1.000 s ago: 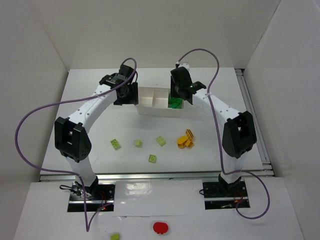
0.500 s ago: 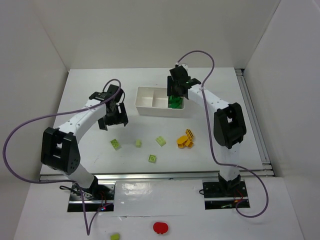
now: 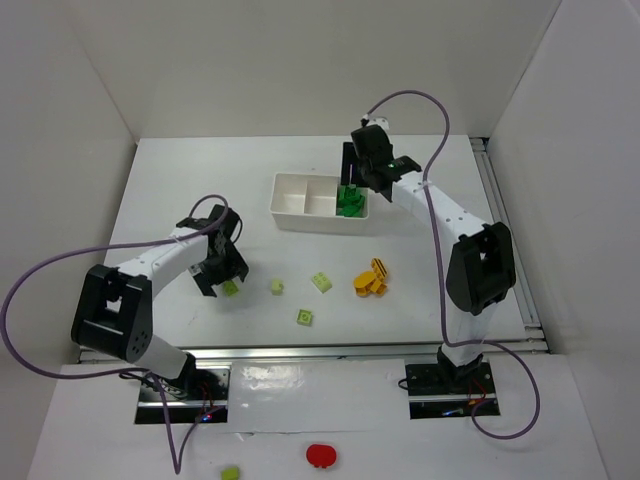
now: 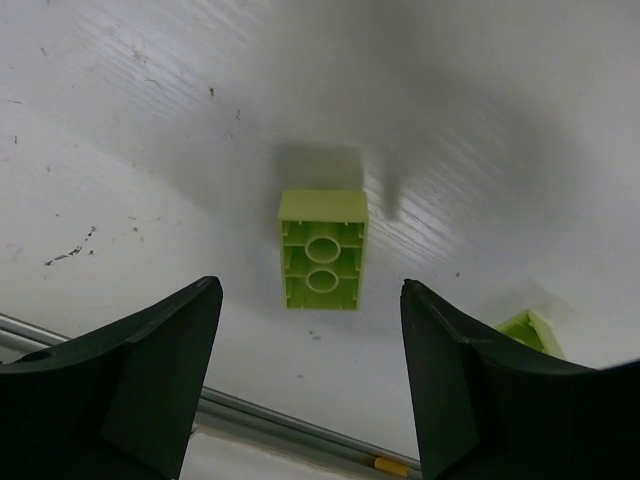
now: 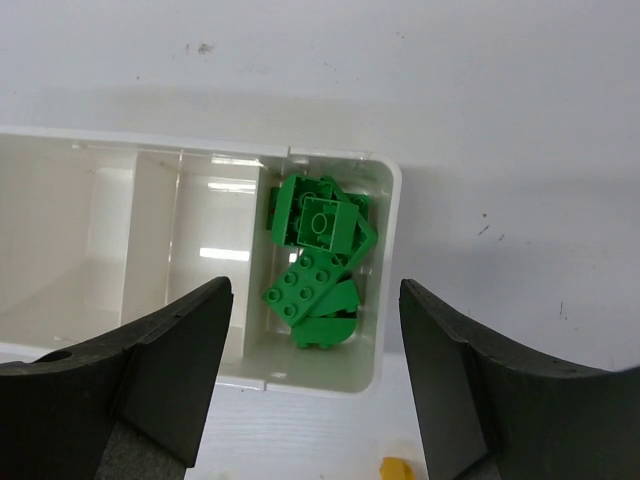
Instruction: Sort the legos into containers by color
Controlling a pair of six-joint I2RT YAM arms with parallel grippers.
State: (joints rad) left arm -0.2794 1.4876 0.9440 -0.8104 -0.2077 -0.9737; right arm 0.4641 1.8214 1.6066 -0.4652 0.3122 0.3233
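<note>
We are partway through the sort, at the point of picking up a pale lime-green studded plastic brick (image 4: 322, 250). It lies on the white worktop (image 3: 180, 190), near its front-left, with its hollow underside facing up. The left pincer (image 3: 225, 278) hovers over it with its jaws wide, one finger on either side. Neither finger touches the brick.

The right pincer (image 5: 315, 295) hangs above the white rectangular plastic tray (image 5: 386, 240), also spread and holding nothing. Below it, the dark green bricks (image 5: 315, 260) sit heaped in the tray's right-hand compartment. The middle compartment shows only bare plastic.

Three more pale lime-green bricks (image 3: 306, 317) and a small pile of orange-yellow bricks (image 3: 372, 280) lie loose between the tray and the near edge.

We judge the dark green done, with lime and orange to go. Next, the left pincer needs to come straight down, close across the brick's short sides, then carry it to a free compartment.
</note>
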